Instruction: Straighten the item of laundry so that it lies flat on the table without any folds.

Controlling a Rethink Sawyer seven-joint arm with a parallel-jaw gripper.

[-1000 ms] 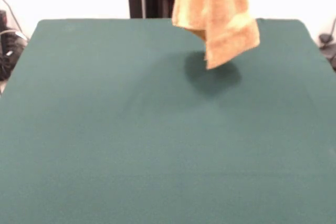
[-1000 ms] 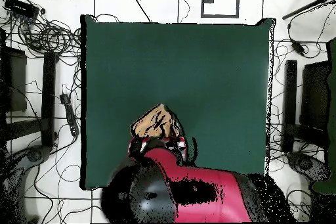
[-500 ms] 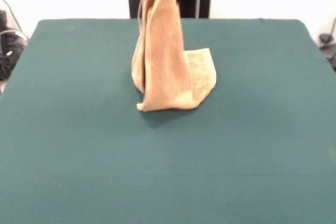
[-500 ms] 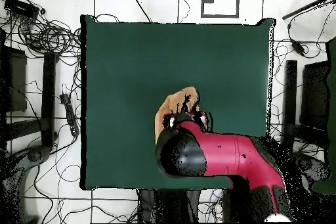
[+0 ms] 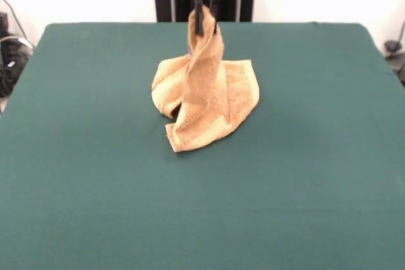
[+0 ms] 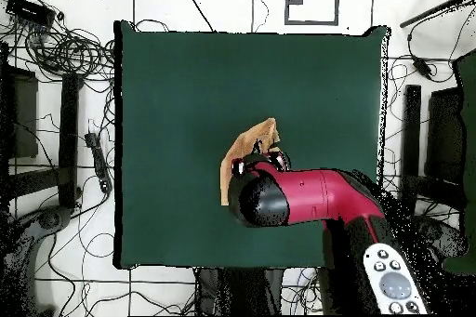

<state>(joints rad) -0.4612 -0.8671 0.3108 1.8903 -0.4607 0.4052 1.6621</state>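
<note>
Towel [image 5: 205, 96] near desk [image 5: 95, 175] centre, lower part crumpled on cloth, one corner pinched aloft by closed jaws of gripper [image 5: 205, 20]. Step: laying out. Next: lower, release.

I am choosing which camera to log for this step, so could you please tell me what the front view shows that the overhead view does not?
Only the front view shows the gripper with its jaws pinching the towel's raised peak, and the crumpled folds resting on the table. Only the overhead view shows the red arm covering much of the towel, all four table edges and the cables on the floor around it. Both show the towel unflattened near the table's middle.
</note>
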